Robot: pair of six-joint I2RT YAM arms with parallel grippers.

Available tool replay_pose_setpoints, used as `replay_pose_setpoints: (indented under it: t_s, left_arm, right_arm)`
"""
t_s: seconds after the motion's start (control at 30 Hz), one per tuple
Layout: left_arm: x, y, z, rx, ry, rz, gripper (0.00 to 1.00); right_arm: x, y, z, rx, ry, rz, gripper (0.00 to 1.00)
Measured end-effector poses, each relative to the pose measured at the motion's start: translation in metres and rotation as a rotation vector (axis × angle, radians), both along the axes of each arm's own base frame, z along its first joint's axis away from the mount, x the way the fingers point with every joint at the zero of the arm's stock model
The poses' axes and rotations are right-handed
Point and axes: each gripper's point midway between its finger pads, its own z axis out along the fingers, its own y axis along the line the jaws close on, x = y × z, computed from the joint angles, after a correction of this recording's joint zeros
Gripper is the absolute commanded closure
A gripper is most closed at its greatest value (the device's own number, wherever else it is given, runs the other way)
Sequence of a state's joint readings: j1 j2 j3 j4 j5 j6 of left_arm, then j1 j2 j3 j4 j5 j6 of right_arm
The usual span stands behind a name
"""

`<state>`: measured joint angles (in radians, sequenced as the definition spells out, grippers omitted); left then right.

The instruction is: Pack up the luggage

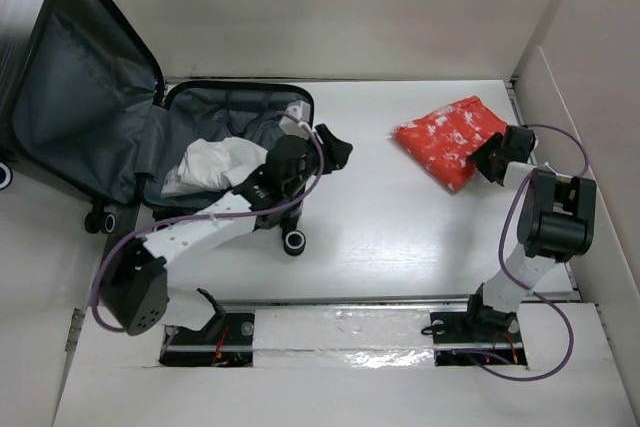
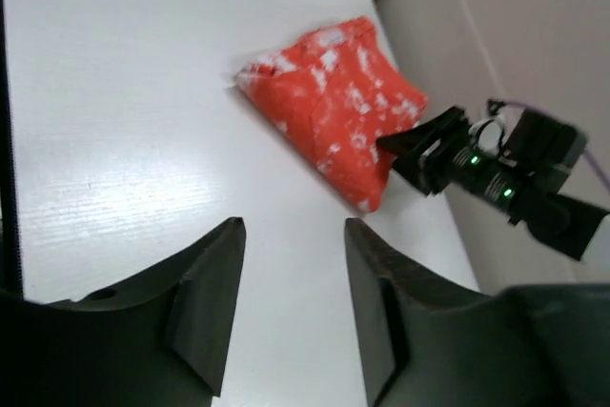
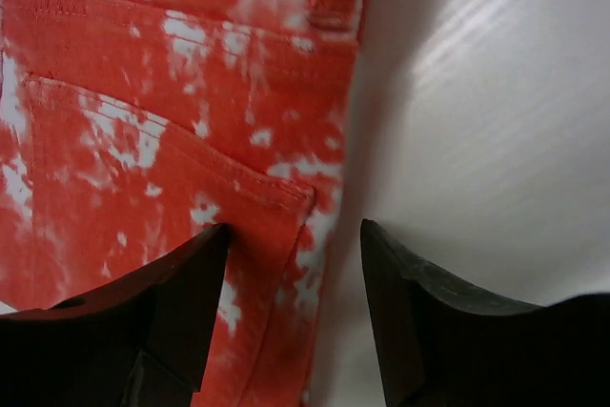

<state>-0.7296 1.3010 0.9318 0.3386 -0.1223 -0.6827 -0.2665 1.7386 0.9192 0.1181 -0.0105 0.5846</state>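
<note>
Since the folded red-and-white blotched cloth garment (image 1: 450, 137) lies well apart from the open hard-shell suitcase (image 1: 90, 77) w/ dark grey lining at far left, your right gripper (image 3: 291, 235) straddles the garment's edge, jaws apart, nothing clamped yet. Your left gripper (image 2: 291, 235) hovers at the case's right rim, jaws apart & empty, over bare white tabletop (image 1: 400, 237); room btwn is open, but the pale right side wall (image 1: 590, 117) sits close.

luggage (image 1: 85, 87) open far left, white cloth (image 1: 215, 162) inside, left gripper (image 1: 337, 147) by its right rim, red cloth (image 1: 448, 137) mid-right, right gripper (image 1: 488, 161) at its edge
</note>
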Motion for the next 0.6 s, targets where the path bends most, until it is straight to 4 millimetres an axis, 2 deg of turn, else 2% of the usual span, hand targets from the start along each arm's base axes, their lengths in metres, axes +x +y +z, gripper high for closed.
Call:
replay_pose_setpoints:
  t_s: [0.03,0.1,0.13,0.23,0.33,0.47,0.6]
  left_arm:
    - [0.001,-0.008,-0.011,0.031,0.010,-0.003,0.48]
    - [0.003,-0.022,-0.033,0.086,0.038,-0.014,0.38]
    - [0.004,-0.029,-0.042,0.109,0.051,-0.024,0.32]
    - [0.010,-0.045,-0.068,0.162,0.093,-0.045,0.25]
    - [0.022,-0.059,-0.083,0.194,0.123,-0.050,0.25]
    - [0.043,-0.082,-0.091,0.208,0.137,-0.056,0.24]
    - [0.057,-0.098,-0.114,0.238,0.170,-0.059,0.23]
  right_arm:
    - [0.008,0.002,-0.002,0.014,-0.002,0.018,0.65]
    - [0.017,0.010,-0.004,0.049,-0.016,0.052,0.77]
    - [0.020,0.013,-0.002,0.061,-0.030,0.063,0.88]
    - [0.025,0.024,0.001,0.079,-0.071,0.097,0.96]
    - [0.024,0.043,0.000,0.093,-0.112,0.140,0.98]
    - [0.001,0.083,0.003,0.113,-0.136,0.228,0.97]
    - [-0.030,0.113,0.005,0.160,-0.144,0.322,0.97]
